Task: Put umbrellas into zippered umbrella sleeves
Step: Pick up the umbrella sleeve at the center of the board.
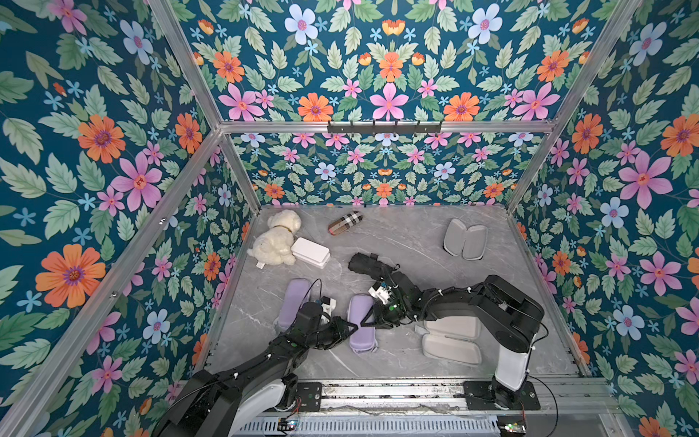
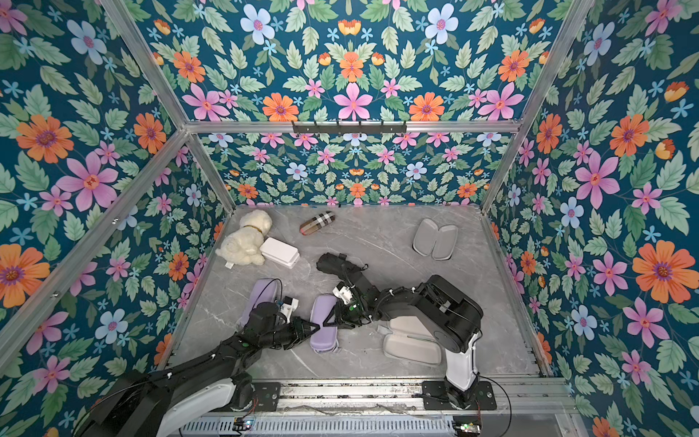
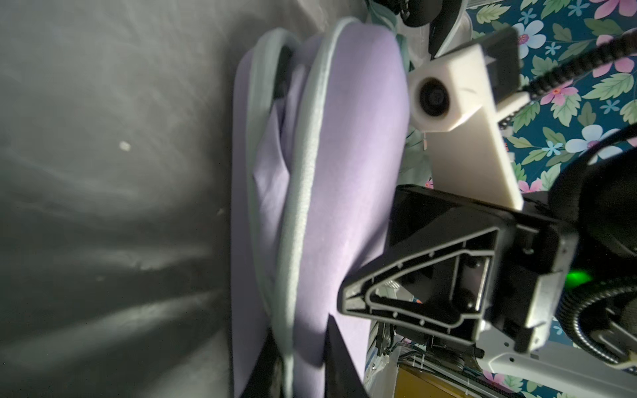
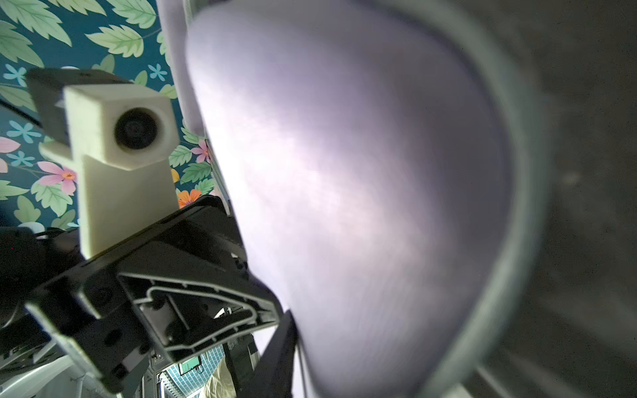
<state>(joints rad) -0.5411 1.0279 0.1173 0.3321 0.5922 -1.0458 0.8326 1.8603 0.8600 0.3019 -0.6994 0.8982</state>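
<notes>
A lavender sleeve (image 1: 362,325) lies at mid table in both top views, my grippers meeting over it. In the left wrist view its two halves (image 3: 358,138) stand slightly apart, with lavender fabric (image 3: 272,165) folded between them. My left gripper (image 3: 300,324) is shut across the zip rim of its upper half. My right gripper (image 1: 366,322) comes from the other side. One of its fingers (image 4: 281,351) presses the lavender shell (image 4: 362,189) and the other is hidden. A black umbrella (image 1: 363,263) lies behind the right wrist. A second lavender sleeve (image 1: 294,302) lies to the left.
Two open sleeves show grey lining, one at the back right (image 1: 465,239) and one under my right arm (image 1: 450,342). A white box (image 1: 311,252), a plush dog (image 1: 275,238) and a tan plaid capsule (image 1: 345,223) sit at the back left.
</notes>
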